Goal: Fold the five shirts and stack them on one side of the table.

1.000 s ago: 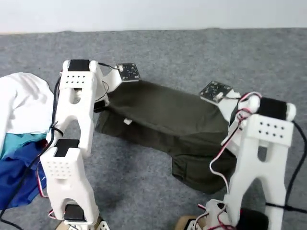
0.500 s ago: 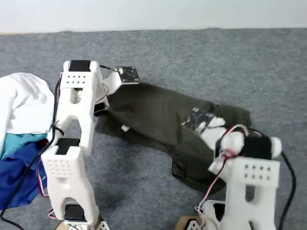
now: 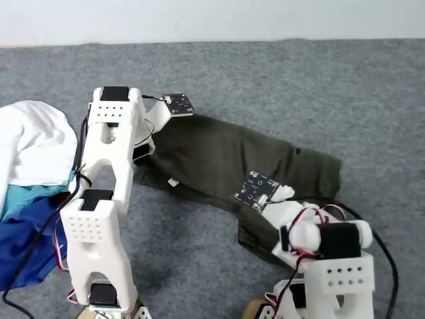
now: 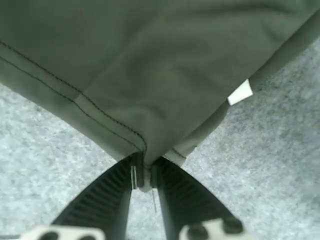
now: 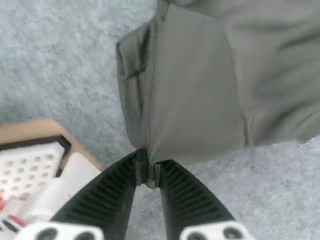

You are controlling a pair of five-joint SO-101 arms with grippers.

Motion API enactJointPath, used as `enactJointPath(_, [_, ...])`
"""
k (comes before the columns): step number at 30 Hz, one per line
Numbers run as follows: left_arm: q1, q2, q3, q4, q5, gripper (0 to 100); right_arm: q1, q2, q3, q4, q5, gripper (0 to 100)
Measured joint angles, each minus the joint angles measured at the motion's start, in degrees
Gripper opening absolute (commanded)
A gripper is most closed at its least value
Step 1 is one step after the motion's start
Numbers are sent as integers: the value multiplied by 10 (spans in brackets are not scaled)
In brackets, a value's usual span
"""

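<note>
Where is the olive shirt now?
In the high view the olive shirt lies mid-table, right of the shirt pile, pinched by the left gripper and the right gripper.

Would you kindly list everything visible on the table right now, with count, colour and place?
olive shirt: one, dark olive green, spread in the middle of the table between the arms
label: one, white, on the olive shirt's edge near the left gripper
white shirt: one, white, top of the pile beside the left arm
teal shirt: one, teal, under the white shirt
blue shirt: one, dark blue, near end of that pile
table cover: one, grey, over the whole table
board: one, tan, by the right arm's base
arms: two, white, near edge
left gripper: black, shut on the olive shirt's hem
right gripper: black, shut on the olive shirt's edge
</note>
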Motion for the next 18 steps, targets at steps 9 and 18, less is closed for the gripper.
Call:
enactJointPath(9, [10,0,0,-11,19,3,-72,-27,-25,-3,-194,9])
enactJointPath(18, [9,0,0,-20,20,3,-119,-54,-105,-3,-268,9])
